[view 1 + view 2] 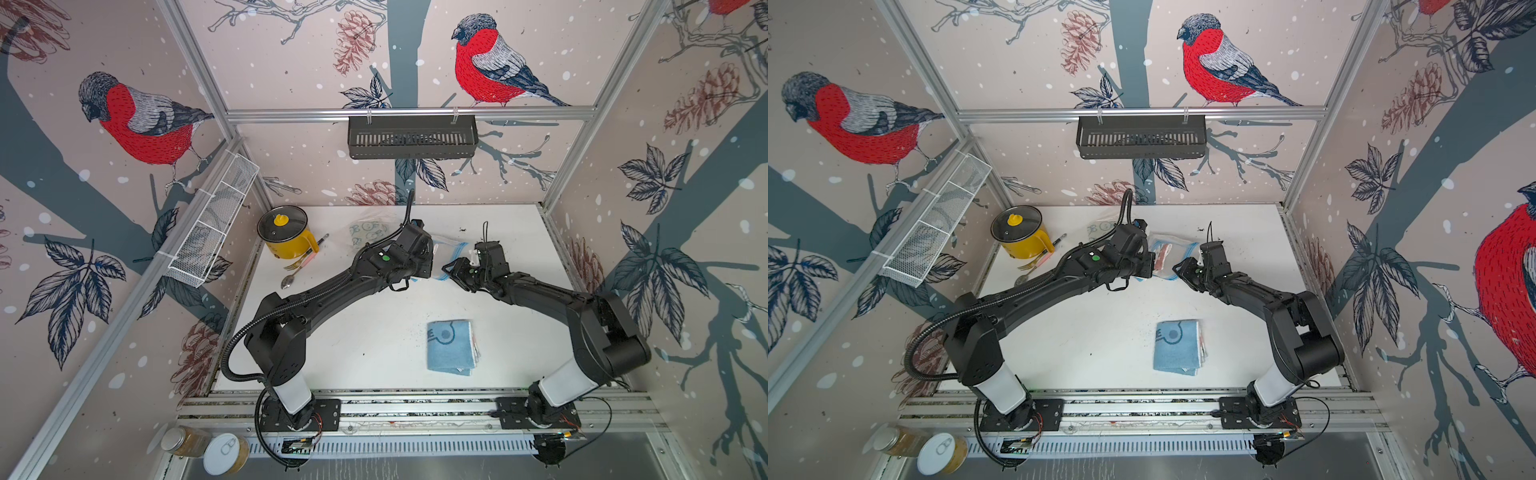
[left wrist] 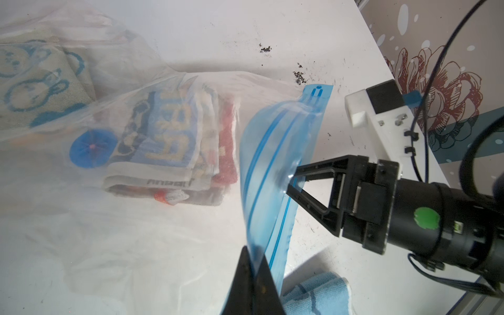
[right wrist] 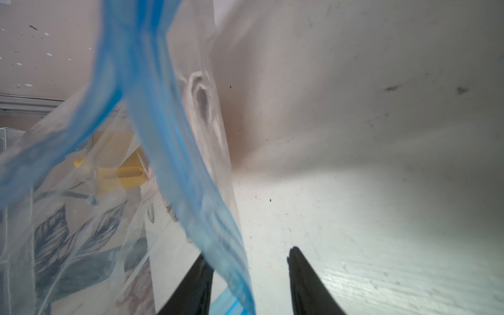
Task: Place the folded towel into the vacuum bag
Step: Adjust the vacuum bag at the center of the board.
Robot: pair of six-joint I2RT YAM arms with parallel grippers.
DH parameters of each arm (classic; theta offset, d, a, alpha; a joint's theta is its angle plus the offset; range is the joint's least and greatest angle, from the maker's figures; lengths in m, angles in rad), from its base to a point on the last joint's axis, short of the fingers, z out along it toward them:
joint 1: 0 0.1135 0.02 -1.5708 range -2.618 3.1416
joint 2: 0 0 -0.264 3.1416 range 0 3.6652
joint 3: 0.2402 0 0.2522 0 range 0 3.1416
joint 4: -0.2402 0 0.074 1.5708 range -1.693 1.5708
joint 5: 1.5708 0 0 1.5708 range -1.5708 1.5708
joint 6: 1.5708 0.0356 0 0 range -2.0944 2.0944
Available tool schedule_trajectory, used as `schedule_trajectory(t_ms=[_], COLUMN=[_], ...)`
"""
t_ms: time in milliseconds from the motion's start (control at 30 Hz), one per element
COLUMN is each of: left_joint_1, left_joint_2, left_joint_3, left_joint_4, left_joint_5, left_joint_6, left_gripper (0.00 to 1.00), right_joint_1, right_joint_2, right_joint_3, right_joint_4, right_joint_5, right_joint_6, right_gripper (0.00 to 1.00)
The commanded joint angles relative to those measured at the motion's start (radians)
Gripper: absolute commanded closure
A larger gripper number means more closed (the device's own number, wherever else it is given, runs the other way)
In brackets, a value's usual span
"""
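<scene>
Left gripper (image 2: 249, 261) pinched tight on the vacuum bag (image 2: 163, 231)'s blue zip strip (image 2: 272, 152), lifting one lip, likely to keep the mouth open | right gripper (image 3: 246, 253) jaws apart astride that strip, not yet pinching | folded towel (image 1: 451, 347) outside the bag, well apart, on its zip-strip side.

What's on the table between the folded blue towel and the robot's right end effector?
Nothing. Only bare white table lies between the folded towel and the right end effector; both top views show it.
</scene>
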Motion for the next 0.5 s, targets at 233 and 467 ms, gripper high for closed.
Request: schedule_trajectory(t_ms=[233,467], left_joint_1=[0.001,0.001], left_joint_2=[-0.027,-0.033], left_joint_3=[0.030,0.097], left_joint_4=[0.035,0.061], left_joint_5=[-0.020,-0.099], left_joint_6=[0.054,0.166], left_gripper=[1.00,1.00], right_joint_1=[0.026,0.032], right_joint_2=[0.064,0.066], right_joint_3=[0.089,0.155], right_joint_4=[0.014,-0.015], right_joint_5=[-0.010,-0.010], right_joint_6=[-0.036,-0.042], right_gripper=[0.93,0.98])
